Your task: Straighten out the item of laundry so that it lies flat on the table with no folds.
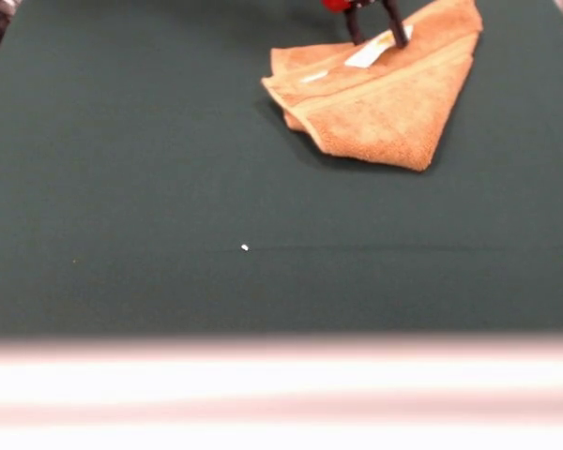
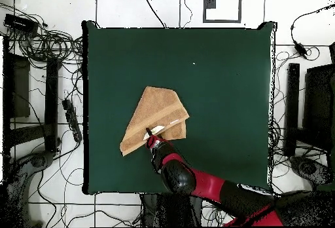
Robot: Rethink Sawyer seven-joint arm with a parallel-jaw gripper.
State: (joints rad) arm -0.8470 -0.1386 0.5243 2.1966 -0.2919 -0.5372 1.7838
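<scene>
The orange-tan towel (image 1: 385, 108) lies folded into a rough triangle on the dark green table (image 1: 122, 187), at the far right in the front view. Its border bands run across the top layers and the white label (image 1: 375, 52) shows near its far edge. My gripper (image 1: 377, 37) comes down from above with its two black fingers spread, tips on the towel on either side of the label. In the overhead view the towel (image 2: 157, 115) lies left of the table's (image 2: 229, 75) middle, and the gripper (image 2: 150, 135) sits at its edge nearest the robot's base.
A tiny white speck (image 1: 245, 247) lies on the cloth near the middle; it also shows in the overhead view (image 2: 193, 63). A blurred pale bar close to the camera runs across the bottom. Cables and dark equipment (image 2: 39, 94) surround the table on the floor.
</scene>
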